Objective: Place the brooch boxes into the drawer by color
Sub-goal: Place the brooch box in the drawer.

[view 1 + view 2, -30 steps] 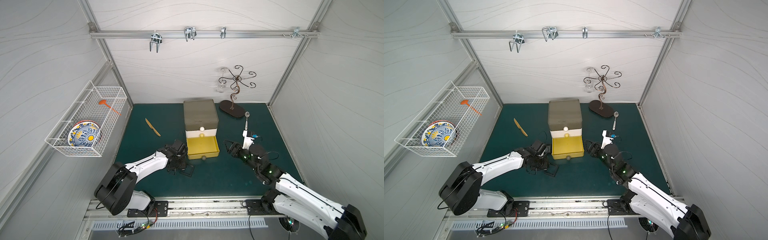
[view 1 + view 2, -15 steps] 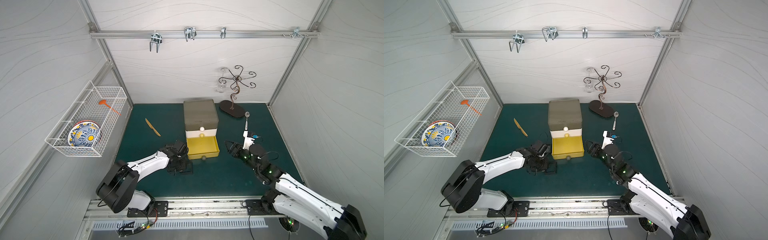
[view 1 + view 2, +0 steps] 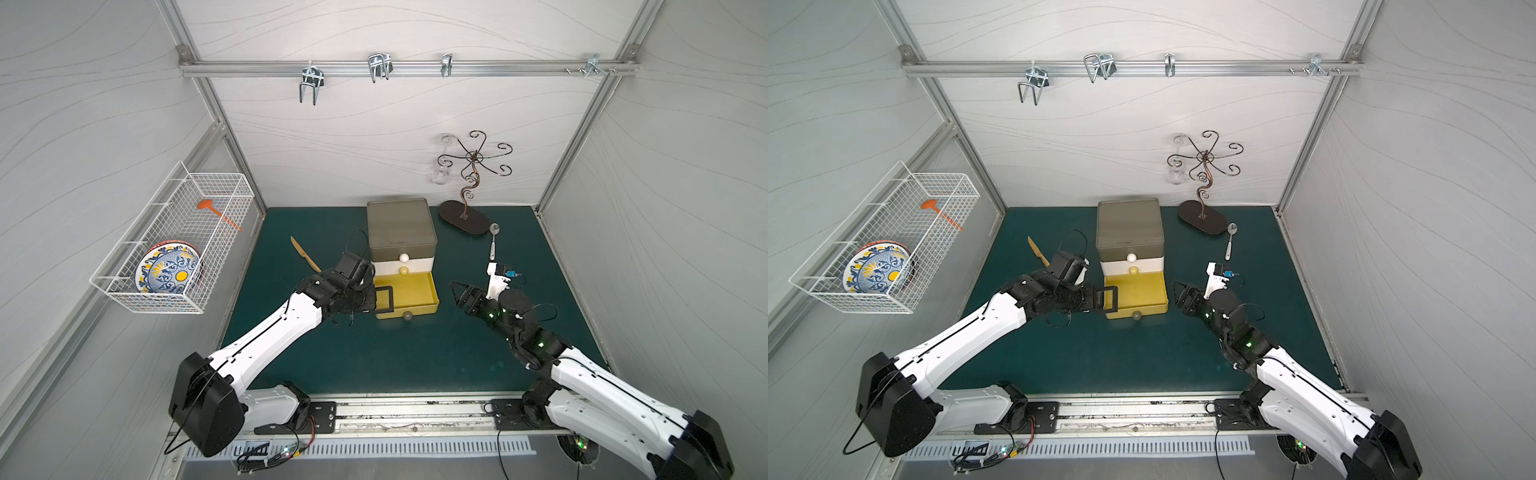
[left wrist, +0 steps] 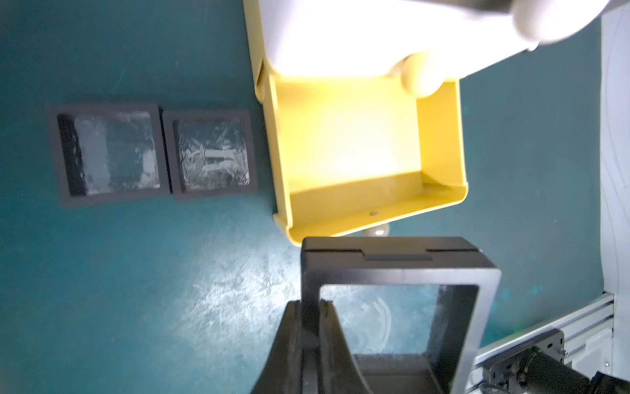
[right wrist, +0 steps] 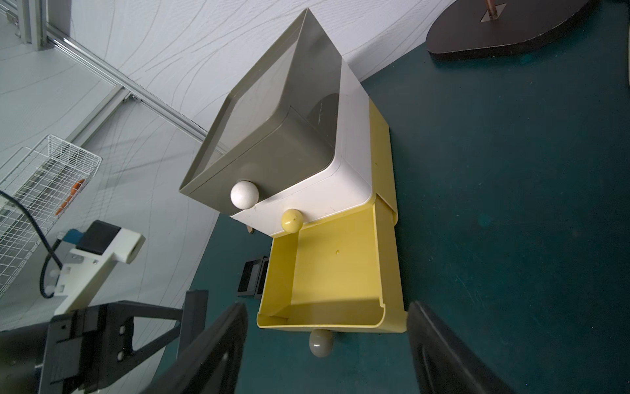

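Note:
The drawer [image 3: 401, 232] [image 3: 1129, 232] stands mid-table with its yellow bottom tier [image 3: 415, 291] [image 4: 358, 136] [image 5: 334, 273] pulled out and bare inside. My left gripper [image 4: 311, 307] is shut on one side of a black-framed brooch box [image 3: 384, 299] [image 3: 1108, 300] [image 4: 399, 273], held off the mat at that tier's front left corner. Two more black brooch boxes [image 4: 109, 153] [image 4: 213, 153] [image 5: 250, 279] lie side by side on the mat left of the tier, hidden under the left arm in both top views. My right gripper [image 3: 463, 293] [image 5: 327, 320] hangs open right of the tier, holding nothing.
A wooden knife [image 3: 305, 253] lies left of the chest. A spoon [image 3: 493, 241] and a dark-based wire stand [image 3: 463, 216] are at the back right. A wire basket [image 3: 174, 241] holding a patterned plate hangs on the left wall.
My left gripper has shut on a black box and carried it up from the mat to the yellow tier's front left corner. The right arm has stayed put.

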Controlling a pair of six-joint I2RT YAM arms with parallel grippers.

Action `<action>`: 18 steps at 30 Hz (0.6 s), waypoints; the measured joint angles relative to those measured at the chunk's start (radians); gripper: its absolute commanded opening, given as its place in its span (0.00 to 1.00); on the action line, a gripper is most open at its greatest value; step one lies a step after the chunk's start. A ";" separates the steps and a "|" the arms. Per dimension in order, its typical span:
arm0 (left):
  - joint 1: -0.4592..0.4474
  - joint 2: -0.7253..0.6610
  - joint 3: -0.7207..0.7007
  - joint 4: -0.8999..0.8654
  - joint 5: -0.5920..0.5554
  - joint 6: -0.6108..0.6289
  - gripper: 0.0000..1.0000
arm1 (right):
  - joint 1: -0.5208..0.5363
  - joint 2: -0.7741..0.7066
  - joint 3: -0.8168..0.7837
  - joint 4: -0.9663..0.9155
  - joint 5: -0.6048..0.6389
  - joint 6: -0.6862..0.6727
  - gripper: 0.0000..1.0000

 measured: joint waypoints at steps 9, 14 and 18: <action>0.000 0.177 0.013 0.087 -0.016 -0.006 0.00 | -0.002 -0.005 -0.001 -0.011 0.001 -0.002 0.79; 0.000 0.230 0.013 0.148 -0.006 -0.016 0.00 | -0.006 -0.005 -0.001 -0.016 0.002 -0.003 0.79; 0.000 0.256 0.016 0.174 -0.003 -0.018 0.00 | -0.007 -0.005 -0.001 -0.018 0.001 -0.004 0.79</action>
